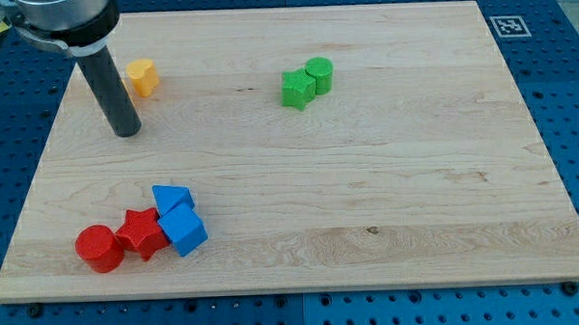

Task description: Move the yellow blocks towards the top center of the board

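Observation:
One yellow block (143,77), roughly heart-shaped, sits near the board's upper left. Another yellow block is mostly hidden behind the dark rod. My tip (127,130) rests on the board just below and slightly left of the heart-shaped block, a short gap apart from it. The dark rod rises from the tip up to the arm at the view's top left corner.
A green star-like block (297,88) and a green cylinder (319,74) touch each other at top centre. At the lower left, a red cylinder (99,248), a red star (141,233), a blue triangle (171,199) and a blue cube (184,231) cluster together. The wooden board (387,178) lies on blue pegboard.

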Controlling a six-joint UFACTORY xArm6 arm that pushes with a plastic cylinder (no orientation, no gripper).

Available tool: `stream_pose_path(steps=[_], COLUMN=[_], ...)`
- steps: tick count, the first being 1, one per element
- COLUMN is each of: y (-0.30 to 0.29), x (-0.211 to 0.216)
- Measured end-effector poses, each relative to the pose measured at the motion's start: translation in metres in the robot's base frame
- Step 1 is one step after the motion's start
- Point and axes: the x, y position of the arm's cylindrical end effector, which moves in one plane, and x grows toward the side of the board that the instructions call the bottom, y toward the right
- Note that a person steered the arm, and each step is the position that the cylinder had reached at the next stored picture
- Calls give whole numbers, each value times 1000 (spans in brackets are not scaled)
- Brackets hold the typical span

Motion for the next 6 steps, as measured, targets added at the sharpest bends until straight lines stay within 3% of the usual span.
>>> stream_pose_path(steps=[3, 6], y=[-55, -12], x=[-10, -43])
